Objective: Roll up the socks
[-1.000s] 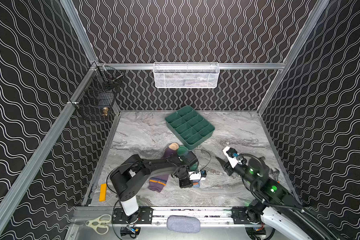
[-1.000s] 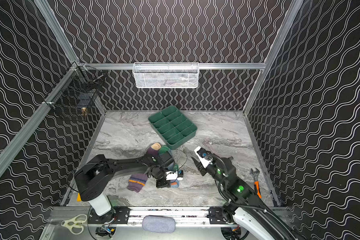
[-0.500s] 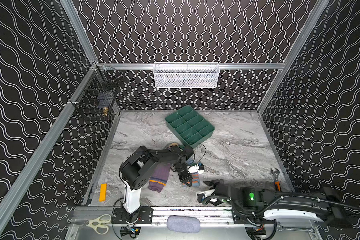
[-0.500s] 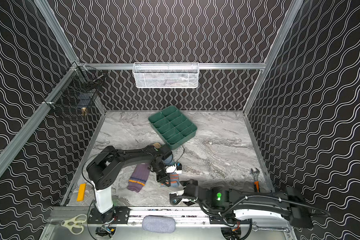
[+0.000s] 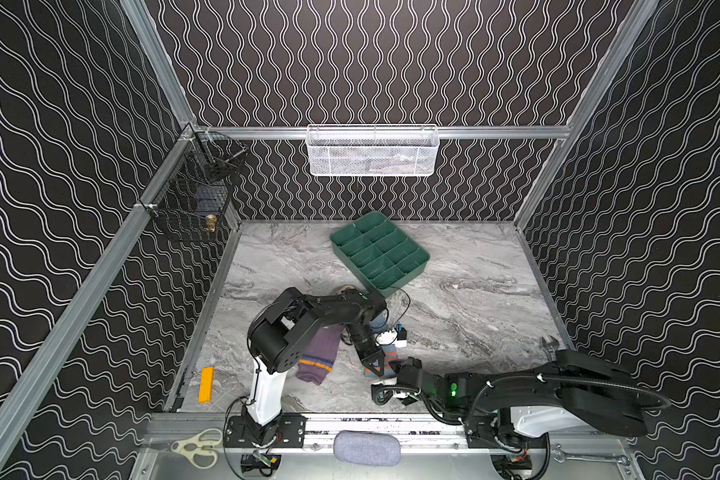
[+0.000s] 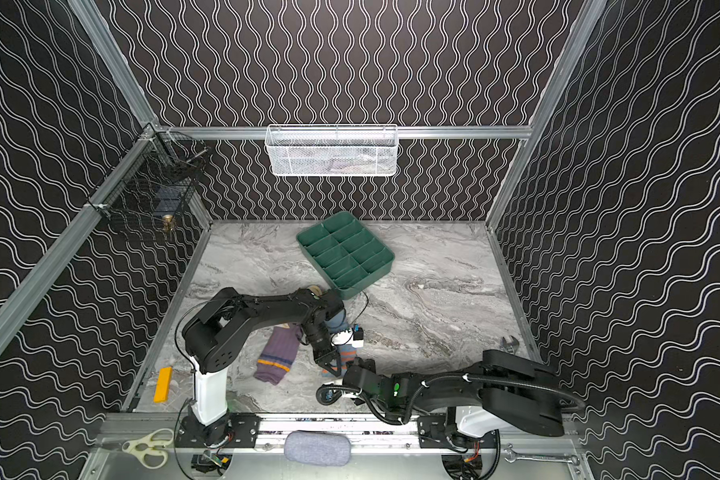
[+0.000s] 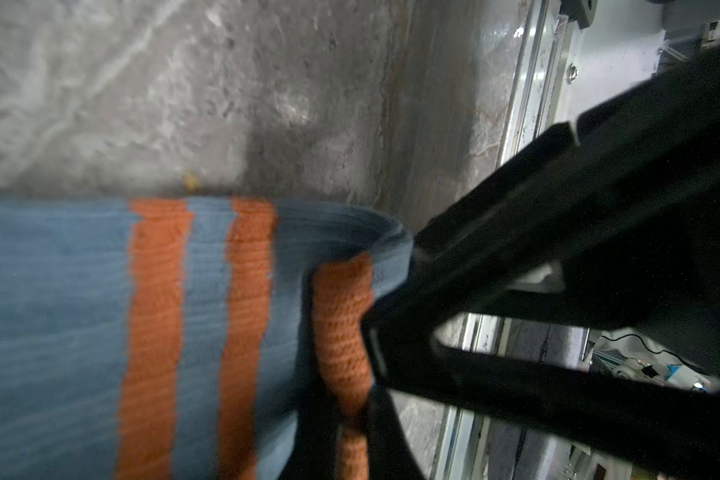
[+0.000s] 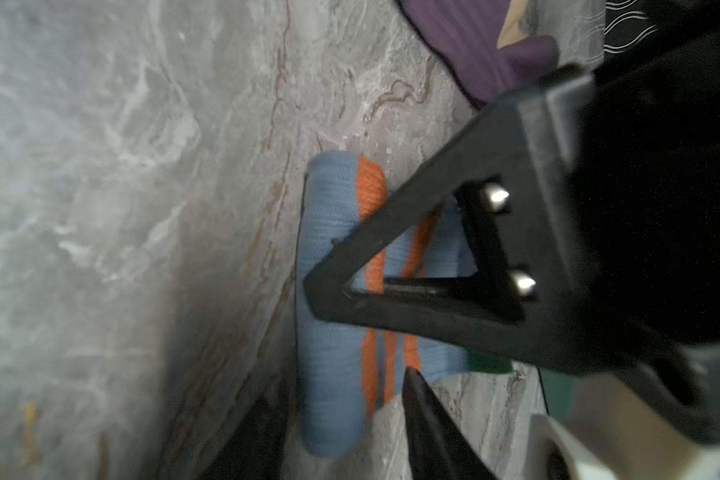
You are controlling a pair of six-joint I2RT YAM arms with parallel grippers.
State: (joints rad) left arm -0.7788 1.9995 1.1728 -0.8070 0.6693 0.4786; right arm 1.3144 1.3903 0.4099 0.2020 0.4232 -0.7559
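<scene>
The light blue sock (image 5: 378, 323) with orange stripes lies near the table's front middle, its cuff end folded over (image 8: 333, 270). My left gripper (image 7: 352, 415) is shut on that orange cuff (image 7: 341, 316), also seen in both top views (image 5: 374, 365) (image 6: 329, 363). My right gripper (image 8: 341, 440) lies low along the front edge (image 5: 391, 371). It is open, and its two fingers straddle the folded end of the blue sock. The purple sock (image 5: 319, 357) (image 6: 277, 353) lies flat just left of them, partly under the left arm.
A green divided tray (image 5: 379, 253) stands behind the socks. An orange block (image 5: 206, 384) lies front left and a wrench (image 5: 547, 347) at the right wall. Scissors (image 5: 196, 446) and a grey pad (image 5: 366, 449) rest on the front rail. Wire baskets (image 5: 371, 149) hang on the walls.
My right arm has dropped from the right of the middle to lie low along the front edge, its gripper at the blue sock's end with narrower jaws. The left gripper still holds the cuff in place.
</scene>
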